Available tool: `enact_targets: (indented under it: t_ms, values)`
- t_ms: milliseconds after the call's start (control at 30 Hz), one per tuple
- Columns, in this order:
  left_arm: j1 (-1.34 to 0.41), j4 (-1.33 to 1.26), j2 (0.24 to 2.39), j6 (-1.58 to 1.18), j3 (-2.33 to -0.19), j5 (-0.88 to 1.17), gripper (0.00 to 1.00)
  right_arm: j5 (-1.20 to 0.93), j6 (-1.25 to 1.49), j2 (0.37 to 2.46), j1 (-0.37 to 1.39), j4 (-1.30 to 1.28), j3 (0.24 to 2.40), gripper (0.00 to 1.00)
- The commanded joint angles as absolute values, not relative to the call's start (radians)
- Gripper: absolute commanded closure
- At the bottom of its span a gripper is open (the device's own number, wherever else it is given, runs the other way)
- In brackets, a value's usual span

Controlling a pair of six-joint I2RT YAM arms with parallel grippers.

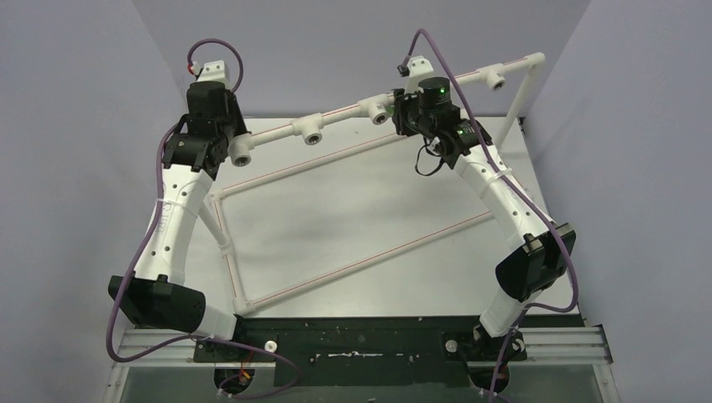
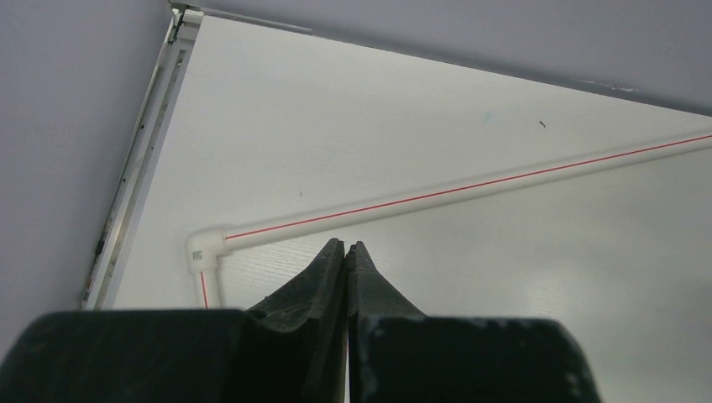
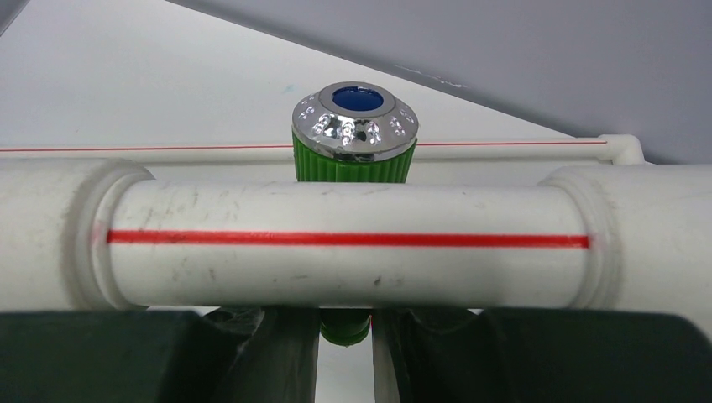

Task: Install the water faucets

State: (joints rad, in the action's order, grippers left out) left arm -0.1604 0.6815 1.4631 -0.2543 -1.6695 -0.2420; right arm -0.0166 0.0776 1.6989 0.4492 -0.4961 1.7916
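The green faucet (image 3: 354, 155), with a silver cap and blue centre on top, stands just behind the raised white pipe (image 3: 353, 269) in the right wrist view. Its lower green end (image 3: 344, 329) sits between my right fingers. My right gripper (image 3: 346, 317) is shut on it, under the pipe. In the top view the right gripper (image 1: 413, 116) is at the raised pipe beside a tee fitting (image 1: 378, 111), and the faucet is hidden. My left gripper (image 2: 346, 245) is shut and empty above the table. In the top view it (image 1: 200, 151) is at the pipe's left end.
A white pipe frame (image 1: 353, 159) with red stripes lies on the table, with an elbow (image 2: 204, 249) near the left fingertips. The raised pipe carries more tee fittings (image 1: 312, 134), (image 1: 495, 80). An open pipe end (image 1: 243, 153) sits by the left gripper. Grey walls enclose the table.
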Motion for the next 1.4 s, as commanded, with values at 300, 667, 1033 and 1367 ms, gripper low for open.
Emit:
enact_targets:
  t_ms: [300,667,1033,1367]
  values:
    - [-0.198,0.82,1.389,-0.296,-1.533,-0.081,1.0,-0.068,0.141,1.529,0.458,-0.31,1.551,1.0]
    - [-0.196,0.696,1.351,-0.349,-1.407,-0.151,1.0,0.065,0.174,1.262,0.67,-0.145,1.258,1.0]
    - [-0.198,0.456,1.284,-0.363,-1.215,-0.226,1.0,0.11,0.112,1.144,0.85,0.152,1.072,1.0]
    - [-0.151,0.263,1.232,-0.331,-1.097,-0.138,1.0,0.1,0.014,1.163,0.898,0.18,1.077,1.0]
